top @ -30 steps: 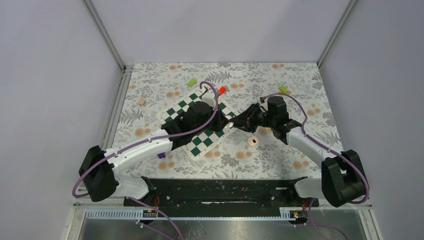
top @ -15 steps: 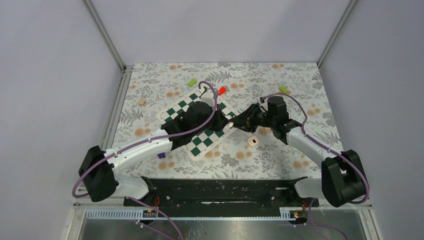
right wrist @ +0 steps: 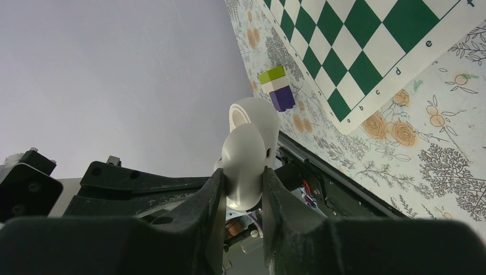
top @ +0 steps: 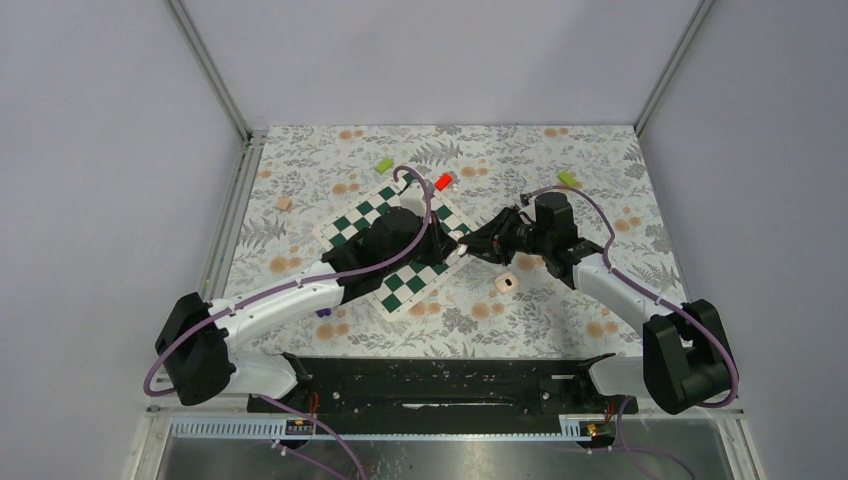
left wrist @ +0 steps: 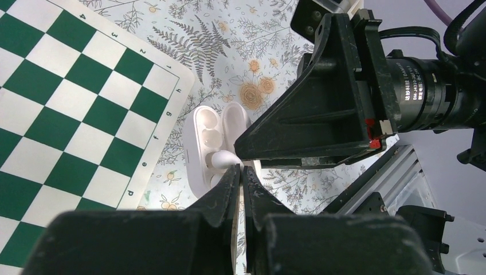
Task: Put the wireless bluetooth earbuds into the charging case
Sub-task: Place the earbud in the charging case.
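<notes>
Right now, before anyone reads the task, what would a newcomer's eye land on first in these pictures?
The eye goes first to the mid-table meeting point just off the right edge of the green chessboard. There the right tool grips an open white charging case. The left tool pinches a white earbud right at the case's wells.

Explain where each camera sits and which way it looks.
Top external: above and behind the arms, looking down at the chessboard; both arms show.
Left wrist: on the left arm, looking past the left gripper and earbud toward the charging case.
Right wrist: on the right arm, looking past the right gripper clamping the charging case.
Shared: both wrist views show charging case and chessboard.
</notes>
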